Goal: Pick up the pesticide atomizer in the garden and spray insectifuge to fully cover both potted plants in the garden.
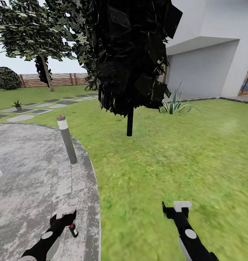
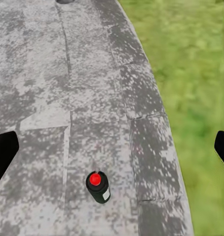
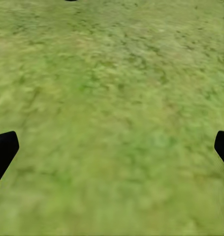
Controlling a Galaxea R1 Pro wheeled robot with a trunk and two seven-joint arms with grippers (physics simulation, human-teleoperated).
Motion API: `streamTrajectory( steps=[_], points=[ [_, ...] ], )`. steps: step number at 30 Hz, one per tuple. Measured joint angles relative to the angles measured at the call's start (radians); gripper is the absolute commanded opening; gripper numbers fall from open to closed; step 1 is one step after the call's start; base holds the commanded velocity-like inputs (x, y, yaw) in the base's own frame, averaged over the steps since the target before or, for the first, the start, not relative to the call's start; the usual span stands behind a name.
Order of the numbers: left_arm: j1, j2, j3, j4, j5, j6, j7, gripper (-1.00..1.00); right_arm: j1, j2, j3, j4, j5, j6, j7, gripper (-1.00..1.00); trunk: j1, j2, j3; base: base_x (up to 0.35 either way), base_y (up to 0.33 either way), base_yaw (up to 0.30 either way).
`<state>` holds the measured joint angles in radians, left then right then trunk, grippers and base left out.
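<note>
Robot at the edge of the stone patio, atomizer standing below its left arm.

At far left, one potted plant [image 1: 17, 105] sits among the pale stepping stones [image 1: 20, 117] before the wooden fence [image 1: 58, 79]. The grey bollard lamp [image 1: 67, 139] stands at the round patio's [image 1: 25, 174] rim. The left gripper [image 1: 64, 214] hangs over the patio, fingers [image 2: 3, 152] spread wide and empty; the pesticide atomizer [image 2: 98, 187] stands upright on the stone beneath it, near the patio edge, apart from both fingers. A dark tree [image 1: 131, 54] rises mid-lawn [image 1: 167, 156], an agave [image 1: 173, 105] beyond. The right gripper [image 1: 176, 209] hovers over grass, wide open, holding nothing.
</note>
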<state>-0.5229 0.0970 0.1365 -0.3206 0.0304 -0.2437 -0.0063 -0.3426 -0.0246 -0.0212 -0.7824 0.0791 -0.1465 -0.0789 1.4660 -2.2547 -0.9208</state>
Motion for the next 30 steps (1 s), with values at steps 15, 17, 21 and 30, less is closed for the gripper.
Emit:
streamTrajectory(
  steps=[15,17,21,30],
  points=[
    [0.013,-0.005,-0.003,0.004,-0.121,-0.012,-0.004,1.0,-0.025,-0.001,0.002,0.002,0.0,0.02,0.058,1.0,0.008,-0.014,-0.006,0.0,0.0,0.0],
    [0.012,-0.007,-0.002,0.004,-0.123,-0.012,-0.005,1.0,-0.025,-0.001,0.001,0.001,0.0,0.021,0.058,1.0,0.015,-0.028,-0.013,0.0,0.0,0.0],
    [0.011,-0.009,-0.001,0.004,-0.124,-0.012,-0.005,1.0,-0.025,-0.002,0.0,0.001,0.0,0.021,0.057,1.0,0.031,-0.056,-0.025,0.0,0.0,0.0],
    [0.011,-0.009,-0.001,0.004,-0.123,-0.012,-0.004,1.0,-0.025,-0.002,-0.001,0.005,0.001,0.022,0.057,1.0,0.065,-0.119,-0.053,0.0,0.0,0.0]
  ],
)
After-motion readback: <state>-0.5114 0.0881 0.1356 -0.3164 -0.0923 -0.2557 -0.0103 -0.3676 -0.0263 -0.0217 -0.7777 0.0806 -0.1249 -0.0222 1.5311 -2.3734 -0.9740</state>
